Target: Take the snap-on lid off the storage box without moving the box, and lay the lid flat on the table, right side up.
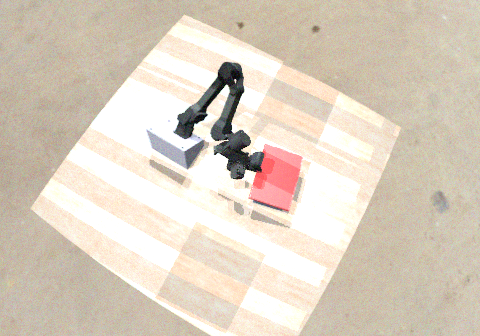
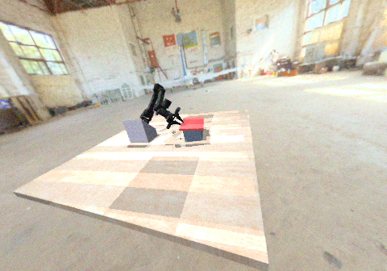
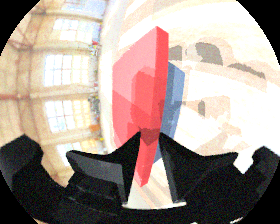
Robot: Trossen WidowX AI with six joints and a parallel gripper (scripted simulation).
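Observation:
The red lid (image 1: 283,176) (image 2: 193,123) (image 3: 126,85) lies over the top of the blue storage box (image 2: 193,135) (image 3: 175,105), which stands on the table. The lid looks about level. Whether its rim is still fully seated all round is too small to tell. My gripper (image 1: 260,168) (image 2: 182,122) (image 3: 149,135) comes in from the arm's side and is shut on the lid's near edge, one finger on its top face and the other beneath. The contact of the lower finger is partly hidden.
The arm stands on a grey wedge-shaped block (image 1: 167,148) (image 2: 135,131) left of the box in the top and exterior views. The patterned wooden table (image 1: 125,226) (image 2: 218,206) extends around both, with its edges well away from the box.

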